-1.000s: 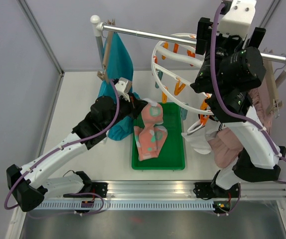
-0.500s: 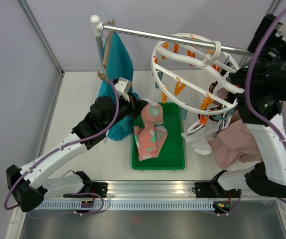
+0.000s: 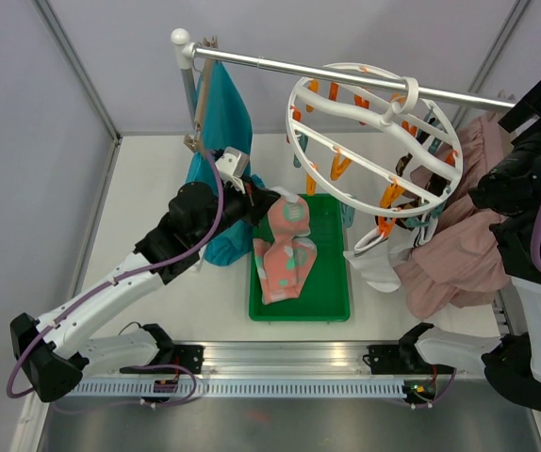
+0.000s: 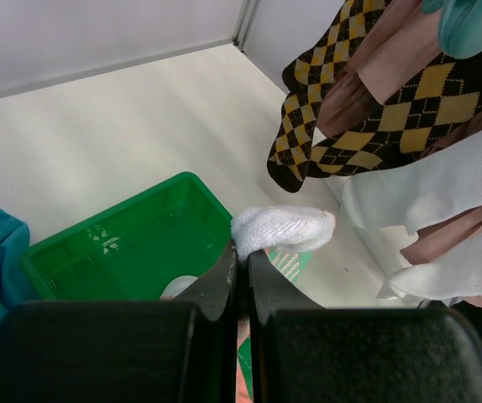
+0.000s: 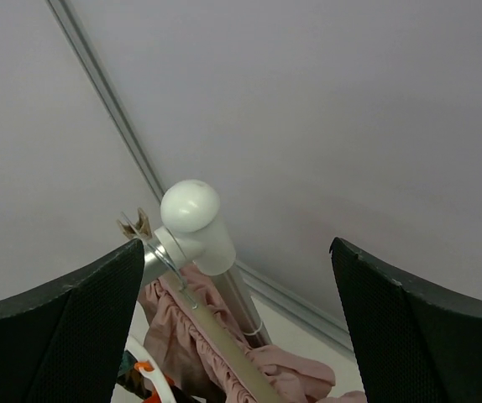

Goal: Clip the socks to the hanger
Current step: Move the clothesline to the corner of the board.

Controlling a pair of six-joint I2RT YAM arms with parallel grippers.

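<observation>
Grip first: my left pincer (image 4: 241, 252) is clamped on the fuzzy white end of a pink sock (image 3: 289, 218), just above the green tray (image 3: 332, 287) in the middle of the overhead frame. I'd lift it straight toward a free clip on the hanger (image 3: 404, 94), upper right. The right pincer (image 5: 237, 243), spread wide and holding nothing, should squeeze that clip. Count: seemingly two pink, two argyle socks (image 4: 333, 101), two white socks (image 4: 442, 180), one hanger, one tray.

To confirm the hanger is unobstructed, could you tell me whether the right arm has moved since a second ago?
Yes. The right arm swung rightward: it overlapped the hanger before, and now sits clear of it at the frame's right edge.
</observation>
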